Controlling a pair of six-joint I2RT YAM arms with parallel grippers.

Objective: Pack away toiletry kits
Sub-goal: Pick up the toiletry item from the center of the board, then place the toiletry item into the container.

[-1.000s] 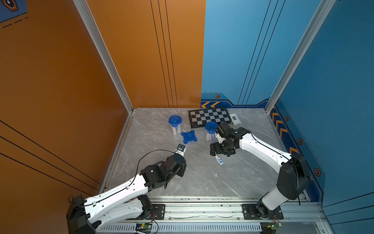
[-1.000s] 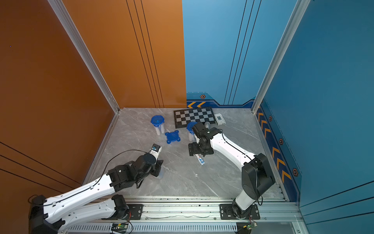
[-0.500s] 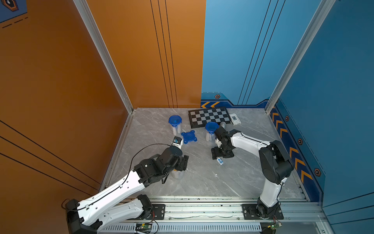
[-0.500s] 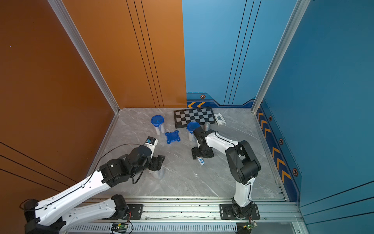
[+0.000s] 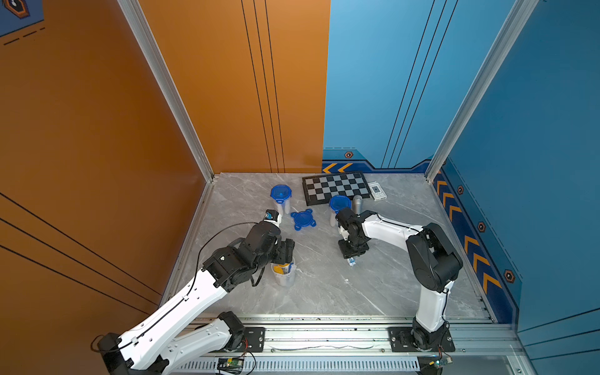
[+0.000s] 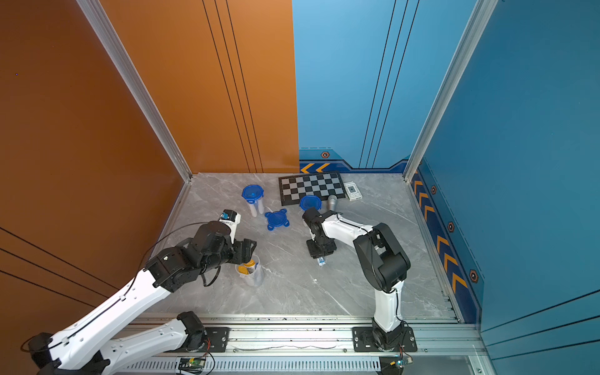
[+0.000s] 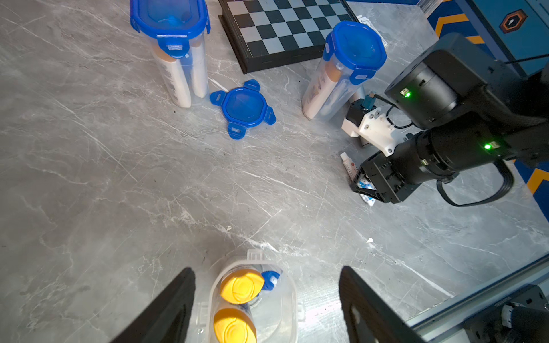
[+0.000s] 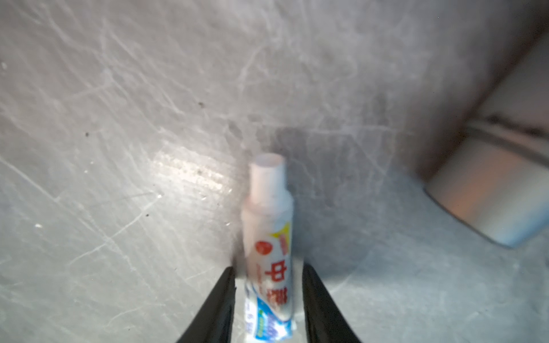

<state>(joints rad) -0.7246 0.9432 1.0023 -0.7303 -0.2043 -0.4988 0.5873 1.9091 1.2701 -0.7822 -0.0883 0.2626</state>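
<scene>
We've got the left end effector (image 7: pixel 264 269) spread wide above the open cup (image 7: pixel 290 297) — right end effector (image 8: pixel 268 267) sits narrow around the toothpaste tube (image 8: pixel 267 219), can't tell if it's gripping.

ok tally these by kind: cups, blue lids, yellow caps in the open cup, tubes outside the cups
cups: 3
blue lids: 3
yellow caps: 2
tubes outside cups: 1
total: 9

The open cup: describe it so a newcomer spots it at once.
On the grey table, look toward the front, away from the chessboard at the back. The open cup stands by the left gripper. Unlike the two lidded cups, it has no blue lid and shows two yellow caps.
</scene>
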